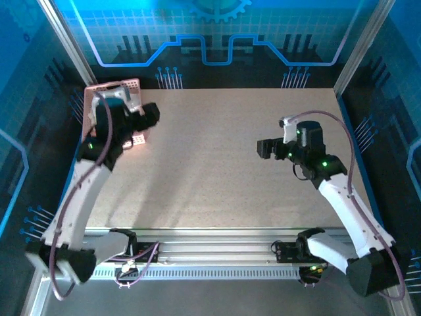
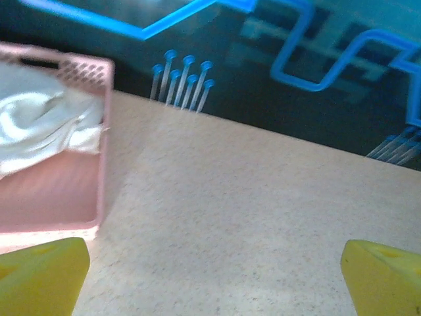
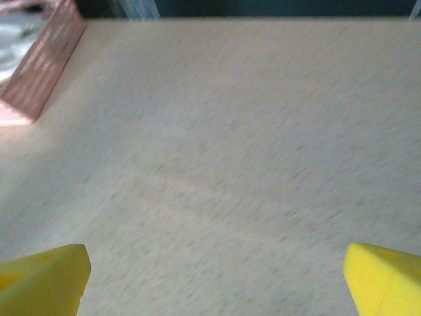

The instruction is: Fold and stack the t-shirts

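A white t-shirt (image 2: 39,122) lies crumpled inside the pink lattice basket (image 2: 102,131) at the table's far left corner; a sliver of its fabric (image 3: 10,29) also shows past the basket's wall (image 3: 46,59). My left gripper (image 2: 214,280) hovers just right of the basket over bare tabletop, open, with its yellow fingertips (image 2: 39,276) far apart and nothing between them. From above, the left gripper (image 1: 148,116) sits beside the basket (image 1: 125,85). My right gripper (image 1: 264,148) hangs over the table's right half, pointing left. The right gripper (image 3: 214,280) is open and empty.
The beige tabletop (image 1: 210,171) stretches between the two arms. Metal frame posts (image 1: 66,39) and blue-lit panels close in the back and sides. The left arm's body covers much of the basket from above.
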